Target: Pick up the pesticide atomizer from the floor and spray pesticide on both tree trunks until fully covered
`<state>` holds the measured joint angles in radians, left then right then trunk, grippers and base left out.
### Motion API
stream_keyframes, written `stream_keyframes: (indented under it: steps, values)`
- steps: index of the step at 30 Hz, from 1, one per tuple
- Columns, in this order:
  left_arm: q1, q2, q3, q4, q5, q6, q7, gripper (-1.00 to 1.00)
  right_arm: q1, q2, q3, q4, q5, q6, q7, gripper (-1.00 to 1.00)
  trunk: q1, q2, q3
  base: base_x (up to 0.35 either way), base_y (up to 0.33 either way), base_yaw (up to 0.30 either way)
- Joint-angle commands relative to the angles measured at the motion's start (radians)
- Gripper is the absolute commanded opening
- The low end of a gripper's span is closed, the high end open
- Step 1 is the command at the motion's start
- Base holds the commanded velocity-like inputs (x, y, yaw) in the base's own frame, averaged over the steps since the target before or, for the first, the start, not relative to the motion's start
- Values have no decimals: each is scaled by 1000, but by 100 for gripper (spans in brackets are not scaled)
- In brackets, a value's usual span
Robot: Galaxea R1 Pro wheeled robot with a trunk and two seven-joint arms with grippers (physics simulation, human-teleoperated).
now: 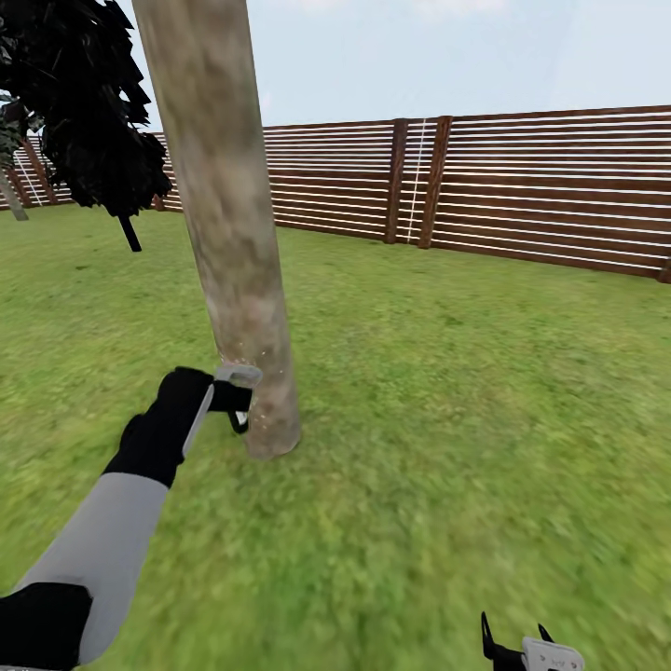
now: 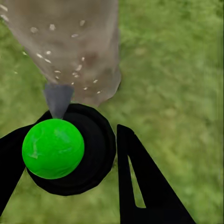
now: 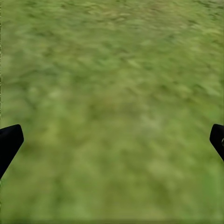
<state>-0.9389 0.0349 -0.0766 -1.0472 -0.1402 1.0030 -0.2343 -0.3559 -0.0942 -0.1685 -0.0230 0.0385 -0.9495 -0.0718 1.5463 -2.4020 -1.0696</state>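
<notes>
Fingers (image 2: 135,186) of the left gripper (image 1: 235,403) are closed around the pesticide atomizer (image 2: 70,149): black body with green cap, grey nozzle aimed straight at the tree trunk (image 1: 228,224). Right gripper (image 1: 517,643) hangs low over the grass, fingers spread wide, holding nothing; the right wrist view shows lawn between the two tips.

Key relation: the trunk base sits directly ahead of the nozzle, very close, nearly touching in the head view. Left arm is the near one; right arm is well apart and out of play. Atomizer's long axis runs roughly upright, with only the nozzle pointing toward the trunk. The trunk's long axis is near vertical with a slight lean, rising out of the top of the head view.

Whitish specks of pesticide (image 2: 77,67) sit on the bark near the base; I can't tell coverage higher up. My read: spraying is under way at the bottom, and the next move likely means sweeping the nozzle up along the trunk.

A second tree (image 1: 89,112) stands behind at left, with dark foliage, near the fence (image 1: 540,186). It looks untreated from here, but it's too far to be sure.
</notes>
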Motion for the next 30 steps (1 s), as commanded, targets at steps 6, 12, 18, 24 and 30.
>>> stream_keyframes:
  steps: [6, 12, 18, 24, 30]
  values:
    - [-52, 107, 40, -1, 15, 3, -11, -100, 0, 5, 0, 0, 0, 0, 1, 100, 0, 0, 0, 0, 0, 0]
    - [-90, 41, 11, -5, 22, 12, -40, -100, 0, 7, 0, 0, 1, 0, 1, 100, 0, 0, 0, 0, 0, 0]
    - [-128, 149, 19, 13, 24, 14, -42, -100, 0, 7, 0, 0, 1, 0, 1, 100, 0, 0, 0, 0, 0, 0]
    - [-115, 39, 8, 0, 30, 14, -43, -100, 0, 7, 0, 0, 1, 0, 1, 100, 0, 0, 0, 0, 0, 0]
    - [-108, 153, 10, 45, 30, 8, -45, -100, 0, 7, 0, 0, 1, 0, 1, 100, 0, 0, 0, 0, 0, 0]
